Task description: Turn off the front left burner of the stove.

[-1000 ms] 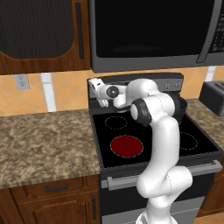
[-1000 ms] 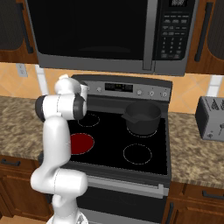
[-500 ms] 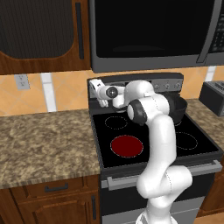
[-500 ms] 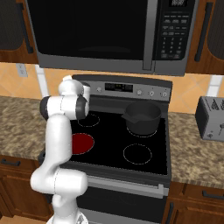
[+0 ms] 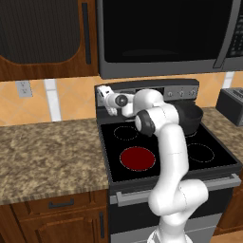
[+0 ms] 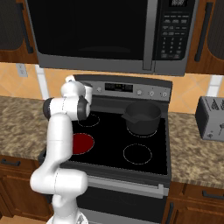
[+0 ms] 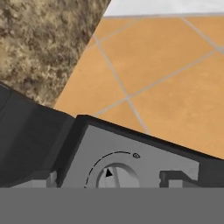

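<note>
Four ring marks lie on the flat black glass of the stove (image 5: 166, 156) in the left base view; the front left burner (image 5: 137, 158), a large solid disc of dull red, sits at the near left of the glass; behind it a smaller thin white outline ring (image 5: 126, 133); the white arm bends over the cooktop and carries the gripper (image 5: 101, 94) to the left end of the grey back panel (image 5: 180, 91); whether the fingers are spread or closed cannot be told; speckled brown granite counter (image 5: 47, 152) to the left, glossy black microwave (image 5: 166, 33) overhead, dark round pot (image 5: 192, 116) at the rear right.

Right base view: front left burner (image 6: 83, 143) glowing red, partly behind the arm; dark saucepan-shaped pot (image 6: 142, 117) on the rear right ring; grey back panel (image 6: 131, 89) with small round knobs and a dark display; silver toaster (image 6: 211, 118) on the right counter; microwave (image 6: 100, 33) above.

Hand view: grey panel corner bearing a round pale knob (image 7: 117, 178) with a dark pointer and arc marking; orange tiled wall (image 7: 162, 74) with pale grout behind; mottled granite (image 7: 39, 43) at upper left.
</note>
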Controlling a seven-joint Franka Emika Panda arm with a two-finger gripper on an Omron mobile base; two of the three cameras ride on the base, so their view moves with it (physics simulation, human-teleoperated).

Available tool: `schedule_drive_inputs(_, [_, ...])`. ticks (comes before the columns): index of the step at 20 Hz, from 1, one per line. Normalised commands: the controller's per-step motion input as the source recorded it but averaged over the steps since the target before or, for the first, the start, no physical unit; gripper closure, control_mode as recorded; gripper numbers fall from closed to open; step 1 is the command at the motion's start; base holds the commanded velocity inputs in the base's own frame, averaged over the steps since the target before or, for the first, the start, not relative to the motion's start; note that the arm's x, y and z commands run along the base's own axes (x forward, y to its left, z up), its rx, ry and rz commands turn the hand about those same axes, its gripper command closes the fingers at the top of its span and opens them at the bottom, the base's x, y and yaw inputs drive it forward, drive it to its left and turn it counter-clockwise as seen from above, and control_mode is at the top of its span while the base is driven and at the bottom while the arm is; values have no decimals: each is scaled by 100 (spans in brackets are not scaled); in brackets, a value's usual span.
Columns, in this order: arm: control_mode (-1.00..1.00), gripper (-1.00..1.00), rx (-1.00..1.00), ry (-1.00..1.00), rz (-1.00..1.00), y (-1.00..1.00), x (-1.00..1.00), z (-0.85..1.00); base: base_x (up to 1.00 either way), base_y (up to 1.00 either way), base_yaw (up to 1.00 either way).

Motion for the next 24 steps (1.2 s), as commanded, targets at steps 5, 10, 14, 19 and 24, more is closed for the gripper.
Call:
schedule_drive_inputs(5, [-100, -100, 0, 0, 0, 0, 25, 0, 0, 0, 0])
schedule_drive_inputs(10, [-100, 100, 0, 0, 0, 0, 2, 0, 0, 0, 0])
schedule_drive_inputs(14, [-100, 100, 0, 0, 0, 0, 0, 0, 0, 0, 0])
schedule_drive_inputs(19, [-100, 100, 19, 0, -6, 0, 0, 0, 0, 0, 0])
schedule_drive_inputs(24, [-100, 100, 17, 1, -14, 0, 0, 0, 0, 0, 0])
